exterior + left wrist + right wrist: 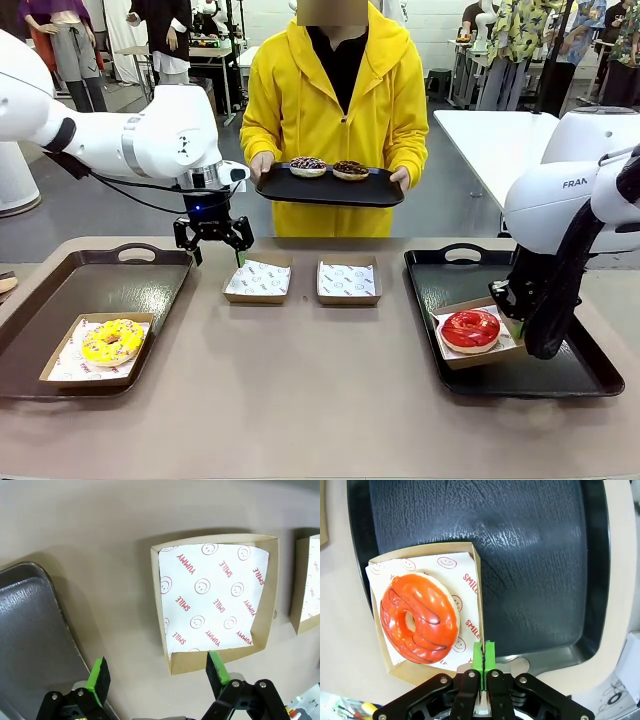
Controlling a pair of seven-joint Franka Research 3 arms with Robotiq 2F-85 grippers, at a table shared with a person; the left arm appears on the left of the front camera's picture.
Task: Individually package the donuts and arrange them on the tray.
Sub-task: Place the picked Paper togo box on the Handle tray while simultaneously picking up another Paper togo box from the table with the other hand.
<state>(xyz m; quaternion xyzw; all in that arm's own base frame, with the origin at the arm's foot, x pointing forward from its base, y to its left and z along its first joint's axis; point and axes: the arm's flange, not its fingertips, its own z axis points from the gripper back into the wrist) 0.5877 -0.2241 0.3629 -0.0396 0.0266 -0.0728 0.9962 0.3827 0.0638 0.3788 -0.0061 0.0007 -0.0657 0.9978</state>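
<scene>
1. Left tray (60,300) — the yellow donut (112,341) sits boxed at its near end.
2. My left tool (219,252) hangs open over the tabletop (300,390), just beside the left empty box (267,595).
3. The person's black tray (330,192) carries two chocolate donuts (308,166) (350,169).
4. Right tray (560,370) — the red donut (470,329) lies in a paper-lined box (480,358). My right tool (483,652) is pinched onto its wall.

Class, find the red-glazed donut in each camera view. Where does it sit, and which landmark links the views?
Front view: the red-glazed donut sits at the lower right, in a cardboard box on the black tray.
Left wrist view: this camera looks down at an empty paper-lined box instead.
Right wrist view: left of centre, in its box.
Shared landmark: the black tray, with the right gripper shut on the box wall.
</scene>
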